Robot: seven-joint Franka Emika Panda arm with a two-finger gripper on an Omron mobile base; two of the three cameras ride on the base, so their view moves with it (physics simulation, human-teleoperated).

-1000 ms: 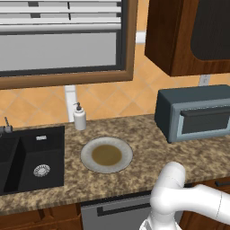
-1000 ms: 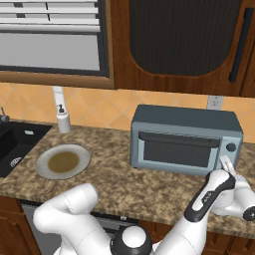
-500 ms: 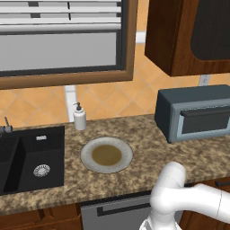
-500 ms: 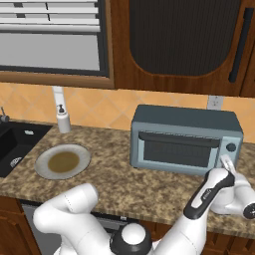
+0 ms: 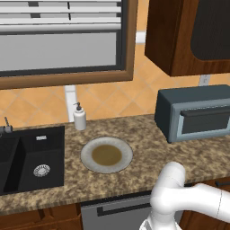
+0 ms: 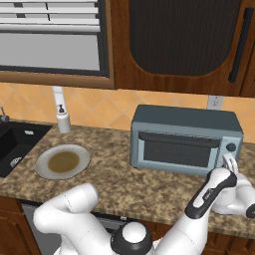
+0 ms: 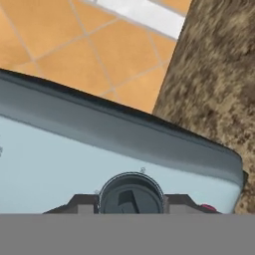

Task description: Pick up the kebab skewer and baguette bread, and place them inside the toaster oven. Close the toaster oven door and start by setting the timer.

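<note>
Glossy white rounded arm links (image 6: pixel 74 206) — dark joint bands, black round base cap (image 6: pixel 131 239).

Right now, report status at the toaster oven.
Gripper at the timer knob, fingers either side of it. Toaster oven door closed. Plate bare, no food on it. Nothing in the way.

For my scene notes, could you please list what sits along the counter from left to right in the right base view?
Sink → soap dispenser → plate → toaster oven → end effector.
</note>
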